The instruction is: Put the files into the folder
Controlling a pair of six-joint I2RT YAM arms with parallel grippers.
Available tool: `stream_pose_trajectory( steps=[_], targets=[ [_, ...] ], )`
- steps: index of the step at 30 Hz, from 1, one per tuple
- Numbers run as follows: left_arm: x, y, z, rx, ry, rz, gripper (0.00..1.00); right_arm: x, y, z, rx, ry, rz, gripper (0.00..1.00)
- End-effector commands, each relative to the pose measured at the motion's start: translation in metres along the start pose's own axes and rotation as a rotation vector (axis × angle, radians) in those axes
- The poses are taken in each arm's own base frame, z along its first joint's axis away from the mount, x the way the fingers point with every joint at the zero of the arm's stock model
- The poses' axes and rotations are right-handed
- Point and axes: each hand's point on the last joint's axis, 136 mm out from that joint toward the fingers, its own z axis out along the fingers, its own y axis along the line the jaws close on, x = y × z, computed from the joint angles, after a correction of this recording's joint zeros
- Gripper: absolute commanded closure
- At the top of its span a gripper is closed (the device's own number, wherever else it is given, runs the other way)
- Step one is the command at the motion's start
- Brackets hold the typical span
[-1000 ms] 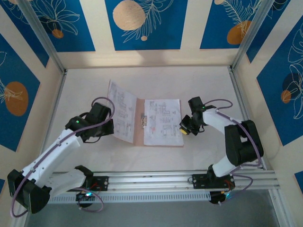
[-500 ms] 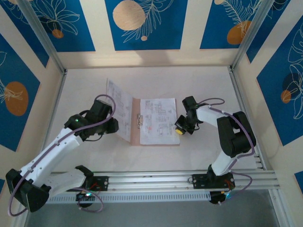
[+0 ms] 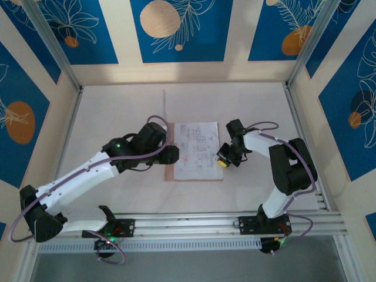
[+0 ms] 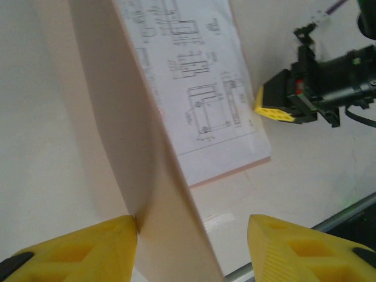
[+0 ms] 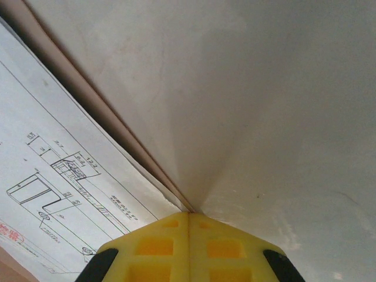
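Note:
The pinkish-brown folder (image 3: 171, 136) lies open mid-table, its back half flat and its front cover (image 4: 147, 176) standing almost upright. A white printed sheet (image 3: 198, 150) rests on the flat half (image 4: 200, 76). My left gripper (image 3: 170, 155) is open around the raised cover (image 4: 194, 229): the left finger (image 4: 88, 247) touches it and the right finger stands apart. My right gripper (image 3: 224, 160) is shut, its tips (image 5: 189, 216) pressed against the right edge of the folder and sheet (image 5: 70, 176). The blue sheet is out of view.
Bare white tabletop (image 3: 117, 111) surrounds the folder. Metal frame posts (image 3: 53, 47) and patterned blue walls enclose the cell. An aluminium rail (image 3: 194, 223) runs along the near edge by the arm bases.
The left arm swept right, swinging the folder cover from leaning open on the left to nearly upright. The right gripper moved slightly left to the folder's edge, then held still.

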Motion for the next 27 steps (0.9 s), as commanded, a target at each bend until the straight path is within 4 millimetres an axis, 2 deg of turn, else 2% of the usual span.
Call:
stream_pose_trajectory(
  steps=[1,5,9,12,17,27],
  targets=[
    [-0.012,-0.039,0.009,0.124,-0.039,-0.006,0.46,0.008,-0.033,0.019,0.132,0.04,0.032,1.0],
    [-0.004,-0.074,0.04,0.298,-0.026,-0.036,0.46,0.007,-0.033,0.016,0.128,0.034,0.033,1.0],
    [0.008,-0.093,0.068,0.389,-0.003,-0.072,0.46,0.004,-0.031,0.009,0.123,0.019,0.026,1.0],
    [0.016,-0.097,0.085,0.394,0.015,-0.074,0.45,0.0,-0.029,0.003,0.121,0.005,0.015,1.0],
    [0.027,-0.092,0.108,0.387,0.034,-0.096,0.45,-0.003,-0.025,-0.002,0.112,-0.003,0.01,1.0],
    [0.033,-0.105,0.123,0.501,0.047,-0.156,0.38,-0.01,-0.017,-0.017,0.086,-0.032,-0.008,0.99]
  ],
)
